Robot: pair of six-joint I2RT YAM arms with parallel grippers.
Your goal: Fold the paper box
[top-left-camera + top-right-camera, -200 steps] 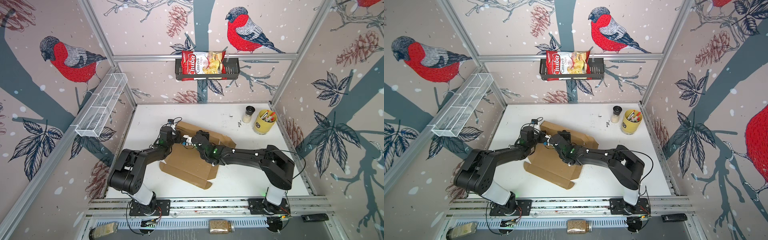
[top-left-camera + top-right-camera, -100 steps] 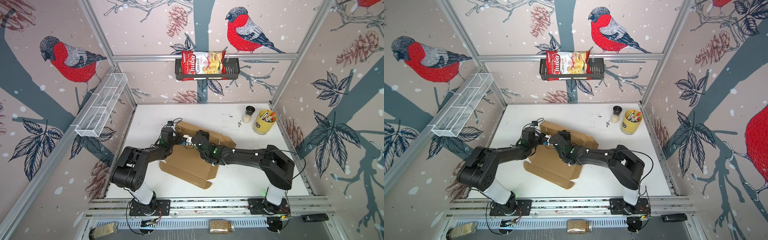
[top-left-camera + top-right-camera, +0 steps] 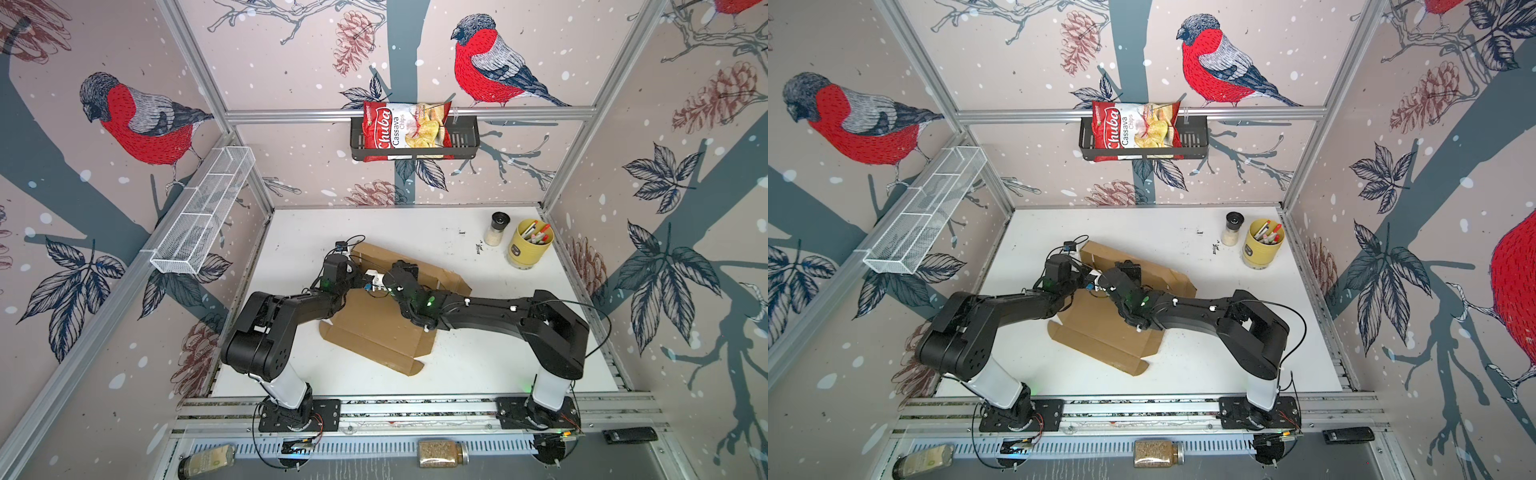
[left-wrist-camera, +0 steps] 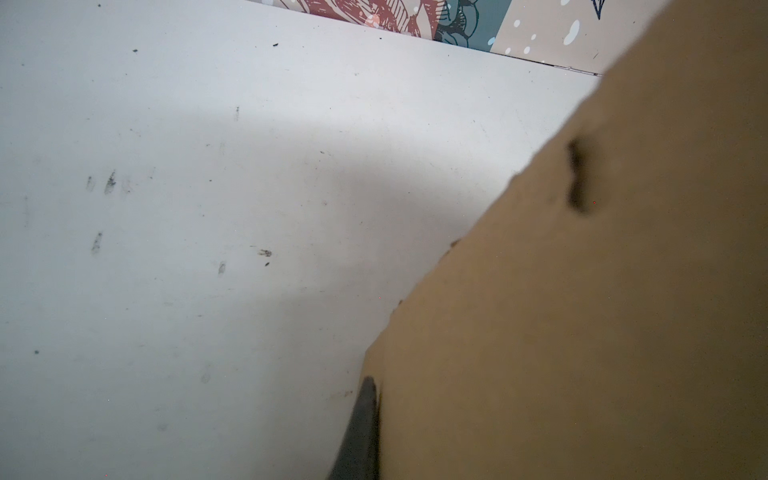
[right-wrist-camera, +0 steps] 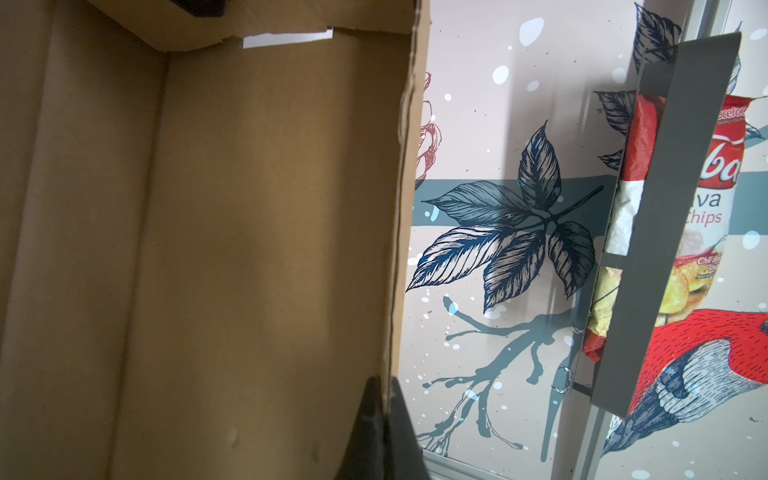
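Paper box (image 3: 374,328) diagonal; right end effector (image 5: 384,386) tight on edge, left end effector (image 4: 368,399) indeterminate.

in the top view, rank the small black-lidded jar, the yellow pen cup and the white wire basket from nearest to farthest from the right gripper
From the right gripper, shut on the paper box flap:
1. black-lidded jar, back right of the table.
2. yellow pen cup, just right of the jar.
3. white wire basket, up on the left wall.

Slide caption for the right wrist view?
Right gripper shut on the raised edge of the paper box, chips bag behind.
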